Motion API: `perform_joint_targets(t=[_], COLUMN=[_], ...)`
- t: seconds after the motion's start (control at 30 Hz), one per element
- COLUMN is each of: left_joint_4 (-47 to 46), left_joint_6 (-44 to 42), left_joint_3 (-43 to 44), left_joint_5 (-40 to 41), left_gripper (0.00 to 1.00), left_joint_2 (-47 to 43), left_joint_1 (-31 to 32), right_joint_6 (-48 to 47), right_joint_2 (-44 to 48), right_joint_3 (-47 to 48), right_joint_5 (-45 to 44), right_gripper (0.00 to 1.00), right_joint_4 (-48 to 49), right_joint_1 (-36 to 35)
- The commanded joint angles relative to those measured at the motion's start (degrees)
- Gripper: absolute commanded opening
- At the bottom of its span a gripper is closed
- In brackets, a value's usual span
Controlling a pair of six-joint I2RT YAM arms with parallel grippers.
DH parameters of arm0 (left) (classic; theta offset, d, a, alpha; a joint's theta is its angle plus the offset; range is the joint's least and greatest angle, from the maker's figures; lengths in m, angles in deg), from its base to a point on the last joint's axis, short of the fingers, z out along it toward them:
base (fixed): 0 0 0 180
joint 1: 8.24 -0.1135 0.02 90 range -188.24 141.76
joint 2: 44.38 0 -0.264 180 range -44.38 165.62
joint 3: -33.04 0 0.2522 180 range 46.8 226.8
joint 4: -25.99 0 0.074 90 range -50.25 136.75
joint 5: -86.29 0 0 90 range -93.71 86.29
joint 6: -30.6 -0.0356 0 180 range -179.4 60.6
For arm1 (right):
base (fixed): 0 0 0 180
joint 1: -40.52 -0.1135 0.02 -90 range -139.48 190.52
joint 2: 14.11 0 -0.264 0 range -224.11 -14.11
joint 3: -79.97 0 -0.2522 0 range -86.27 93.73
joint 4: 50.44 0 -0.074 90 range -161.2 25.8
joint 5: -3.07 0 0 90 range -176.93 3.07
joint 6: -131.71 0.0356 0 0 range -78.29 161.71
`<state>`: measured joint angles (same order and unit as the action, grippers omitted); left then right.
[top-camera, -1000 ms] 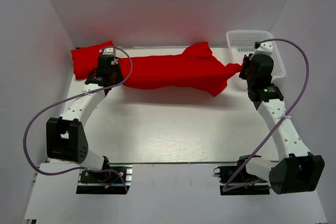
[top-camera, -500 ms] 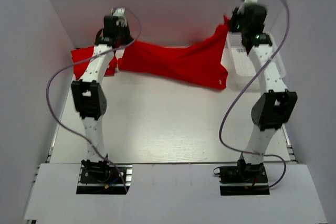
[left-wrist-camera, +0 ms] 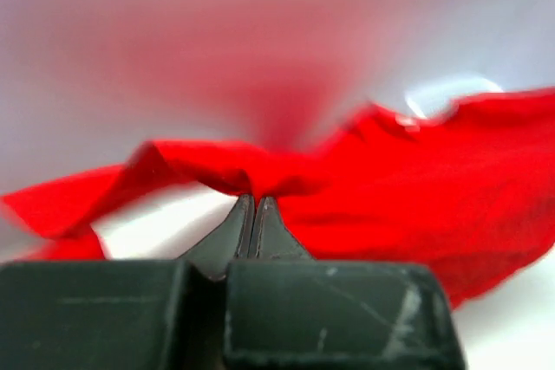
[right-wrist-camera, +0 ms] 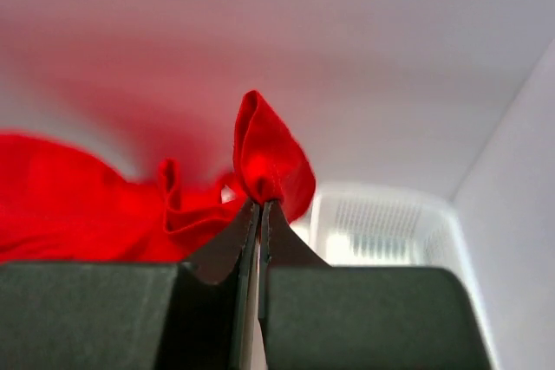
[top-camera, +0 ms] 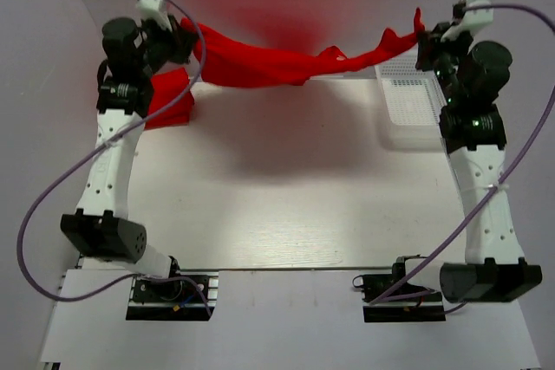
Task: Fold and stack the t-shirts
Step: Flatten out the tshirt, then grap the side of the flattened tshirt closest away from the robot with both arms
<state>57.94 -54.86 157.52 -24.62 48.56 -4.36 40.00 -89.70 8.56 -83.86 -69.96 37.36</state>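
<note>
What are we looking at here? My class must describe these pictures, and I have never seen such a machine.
These are two robot arms bolted at the near edge of a white table. The wide picture looks down from above and behind them; the other two come from a camera on each wrist, so the dark shapes at the bottom are that arm's own fingers. The left hand and right hand each pinch one end of a red t-shirt, stretched between them above the table. A second t-shirt lies folded at the far left; a white mesh basket sits at the far right.
</note>
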Motion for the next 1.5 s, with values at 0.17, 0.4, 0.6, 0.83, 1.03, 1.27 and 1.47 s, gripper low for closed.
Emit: perform_joint_targets(t=[0.17,0.4,0.6,0.83,1.03,1.27,1.47], left_joint_4=[1.56,10.10,7.39,8.61,6.51,7.81,14.05], left_joint_6=[10.56,15.94,17.17,17.70,19.37,20.51,19.73], left_joint_3=[-49.88,-54.66,-52.28,-49.11,-48.06,-37.26,-23.37], left_joint_5=[2.68,12.27,13.87,14.92,15.10,17.74,22.13], left_gripper=[0.00,1.00,1.00,1.00,1.00,1.00,1.00], left_joint_2=[-11.20,-19.20,-19.13,-8.24,2.67,17.93,28.59], left_joint_1=[0.16,1.31,0.78,0.78,0.16,0.16,0.16], right_joint_6=[11.25,15.34,9.20,6.73,3.04,3.82,8.48], right_joint_2=[11.33,20.13,15.48,-1.54,-23.96,-53.12,-62.48], right_joint_3=[-29.33,-37.70,-33.84,-27.43,-10.74,24.02,26.20], right_joint_5=[-0.70,-8.43,10.42,20.21,19.25,12.83,12.66], right_gripper=[0.00,0.81,0.90,0.90,0.90,0.90,0.90], right_joint_4=[-11.02,-15.51,-13.84,-9.80,-11.11,-20.25,-14.99], right_joint_1=[0.17,0.17,-0.18,-2.90,-7.65,-10.11,-9.85])
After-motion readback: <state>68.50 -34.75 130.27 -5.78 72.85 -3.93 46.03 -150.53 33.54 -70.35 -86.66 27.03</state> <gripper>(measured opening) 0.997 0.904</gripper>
